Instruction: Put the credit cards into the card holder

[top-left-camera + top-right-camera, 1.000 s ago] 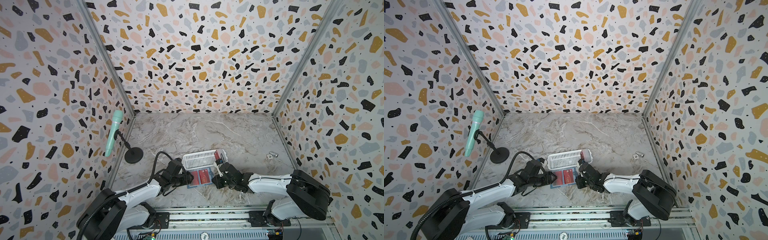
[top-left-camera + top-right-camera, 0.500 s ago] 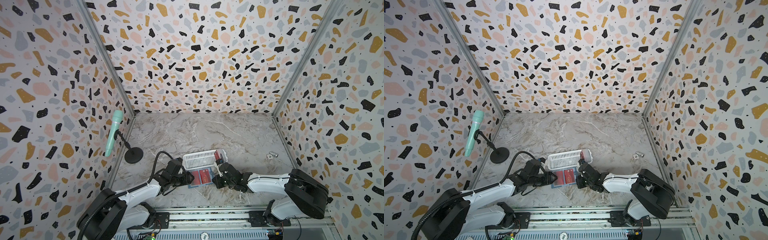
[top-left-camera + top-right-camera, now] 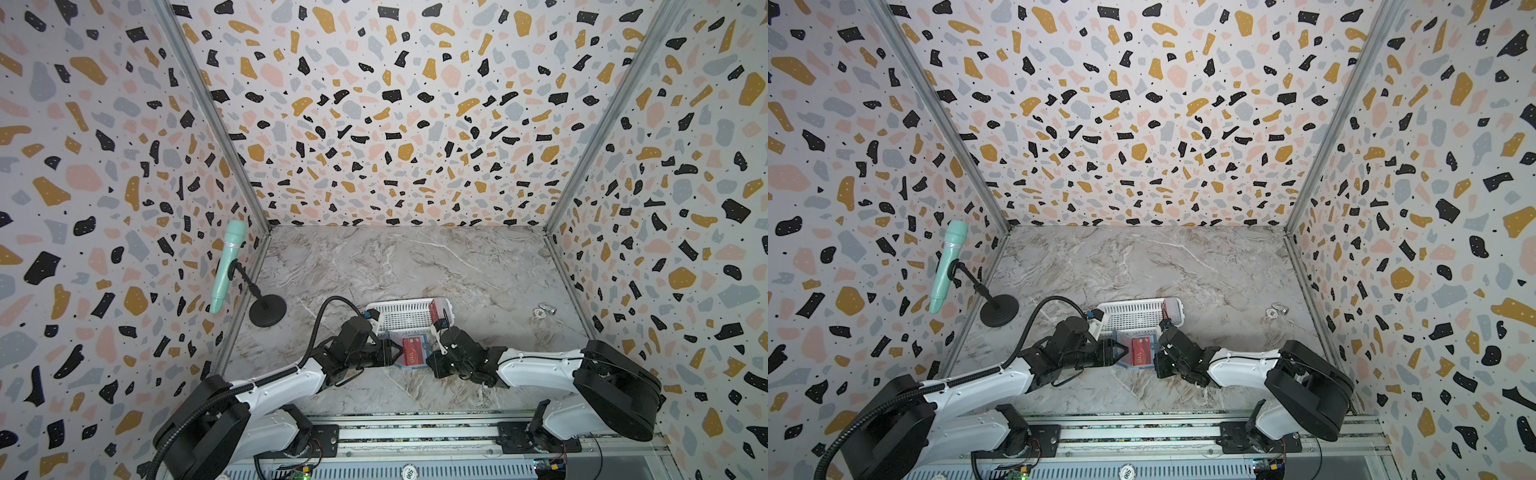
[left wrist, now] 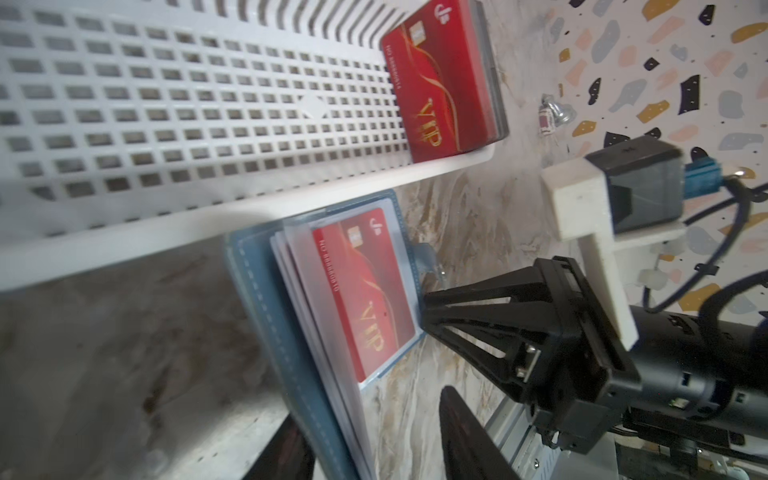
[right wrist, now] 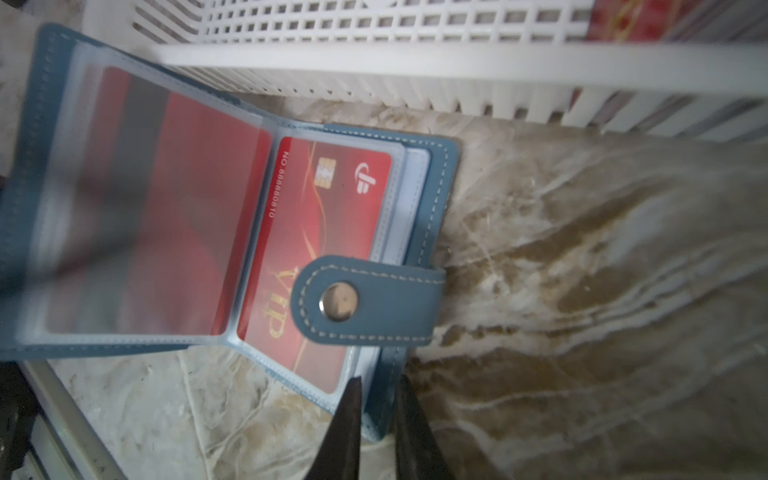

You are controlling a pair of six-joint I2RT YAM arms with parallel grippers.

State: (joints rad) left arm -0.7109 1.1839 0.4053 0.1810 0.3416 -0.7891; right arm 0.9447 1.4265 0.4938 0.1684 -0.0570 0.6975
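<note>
On a marble counter (image 3: 415,266), the blue-grey card holder (image 3: 409,353) lies open near the middle of the front edge, just in front of a white perforated basket (image 3: 399,320), where it also sat a second ago. Nothing on the counter has visibly shifted since then, and the right arm holds the same low pose beside the holder, while the left gripper has risen a little. The left gripper (image 3: 395,353) meets the holder's left side with its jaws apart. Its wrist view shows the two fingers (image 4: 465,436) straddling a corner of the cover and the fanned clear sleeves. The right gripper (image 3: 431,358) is at the holder's right edge. Seen from its own wrist, its jaws (image 5: 379,384) are pinched on the rim of the blue cover. One of the credit cards (image 5: 328,216), red with "VIP" lettering, sits inside a clear sleeve with the snap tab (image 5: 365,301) folded over it, and the facing sleeve is tilted up and blurred. More red cards (image 3: 437,309) stand stacked at the basket's right end. A mint-green microphone (image 3: 226,266) on a black stand occupies the left edge, and a small metallic object (image 3: 544,311) lies near the right edge, both unmoved.
</note>
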